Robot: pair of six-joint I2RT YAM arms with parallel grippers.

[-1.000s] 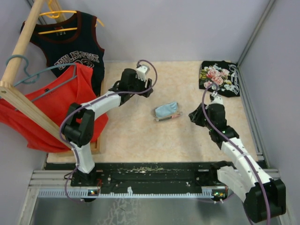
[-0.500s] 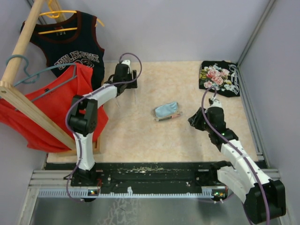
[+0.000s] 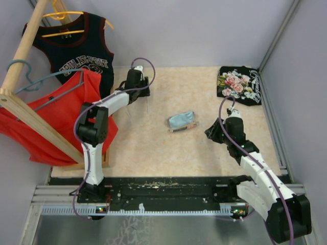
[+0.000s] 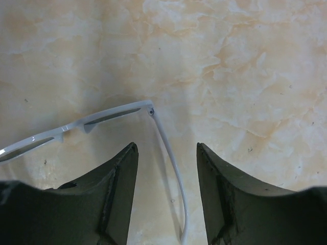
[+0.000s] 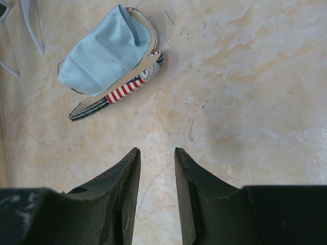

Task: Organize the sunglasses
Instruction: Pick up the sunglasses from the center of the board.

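Note:
The white sunglasses (image 4: 76, 125) lie on the marbled tabletop at the back left, lenses dark, one thin arm (image 4: 171, 173) unfolded toward me. My left gripper (image 4: 166, 148) hangs over them, open, its jaws on either side of that arm with a gap on each side. In the top view the left gripper (image 3: 144, 93) is by the rack and the sunglasses (image 3: 147, 105) show only as faint white lines. My right gripper (image 5: 156, 150) is open a little over bare table with nothing between its fingers; in the top view the right gripper (image 3: 211, 131) sits right of centre.
A flag-print case (image 3: 182, 126) with a light-blue cloth (image 3: 181, 120) on it lies mid-table, also seen as case (image 5: 122, 92) and cloth (image 5: 104, 53). A wooden rack (image 3: 30, 117) with a black jersey (image 3: 84, 53) and a red garment (image 3: 51, 122) stands left. A black floral garment (image 3: 239, 84) lies back right.
The left arm has swung left toward the rack and settled over the sunglasses, with its jaws drawn closer together. The right arm has pulled back slightly toward its base.

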